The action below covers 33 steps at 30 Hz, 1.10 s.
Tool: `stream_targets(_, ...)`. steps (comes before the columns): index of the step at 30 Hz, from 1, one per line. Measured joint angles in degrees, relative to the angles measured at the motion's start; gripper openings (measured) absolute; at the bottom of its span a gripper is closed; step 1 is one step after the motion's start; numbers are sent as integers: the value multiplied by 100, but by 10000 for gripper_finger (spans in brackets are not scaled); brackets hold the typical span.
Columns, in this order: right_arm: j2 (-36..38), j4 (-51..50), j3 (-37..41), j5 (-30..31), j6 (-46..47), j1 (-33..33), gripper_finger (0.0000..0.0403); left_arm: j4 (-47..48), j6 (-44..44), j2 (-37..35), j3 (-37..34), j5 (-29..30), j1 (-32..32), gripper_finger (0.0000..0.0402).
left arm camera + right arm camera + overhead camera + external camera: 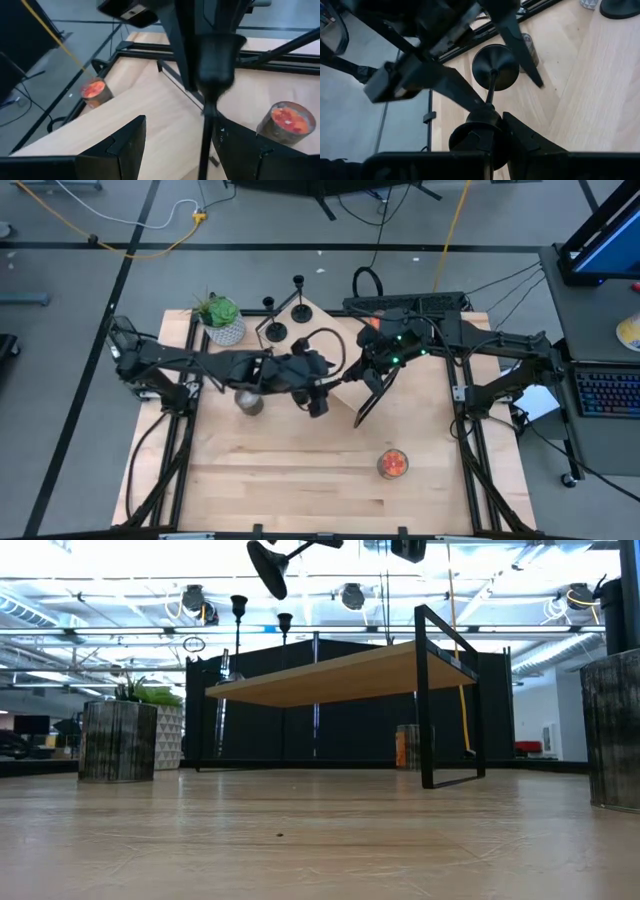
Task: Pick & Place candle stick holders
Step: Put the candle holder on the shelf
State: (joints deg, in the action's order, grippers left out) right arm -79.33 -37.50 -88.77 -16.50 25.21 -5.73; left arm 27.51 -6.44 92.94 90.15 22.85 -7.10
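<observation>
Mid-air transfer of one candle stick holder (492, 75) above the middle of the table (300, 490). The right gripper (487, 132) is pressed together on the holder's cup end, so that the thin stem and round disc base point away from it. In the low view the base is seen tilted and well clear of the table. The left gripper (180, 135) is brought in from the opposite side. Its fingers (125, 145) are spread, with the stem lying between them; contact with either finger cannot be confirmed. The two other holders (275, 330) (300, 310) are seen upright on the raised shelf (335, 365), near the plant pot (222, 320). One orange jar candle (392, 464) is left on the near part of the table, and the grey jar candle (249, 400) stands beside the left arm. The step in hand is judged to be a handover between the two grippers, with the weight carried by the right one alone. The next move is judged to call for a closing of the left jaws squarely on the thin stem before the right grip is loosened. A slip or swing of the base-heavy holder is to be guarded against.
</observation>
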Motion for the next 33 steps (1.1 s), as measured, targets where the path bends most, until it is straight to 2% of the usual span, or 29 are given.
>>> stream_targets(11,0,-109,0,9,42,23,12,501,5,370,407,-244,140,219)
stream_targets(15,0,-136,2,98,44,23,12,720,-125,365,415,-257,136,178)
stream_targets(25,0,-125,2,180,69,18,12,716,-88,365,413,-722,252,19)
stream_targets(30,0,-133,2,124,113,23,12,709,-48,365,413,-958,275,11)
stream_targets(33,0,-126,2,147,116,23,29,711,-78,365,413,-1003,280,8)
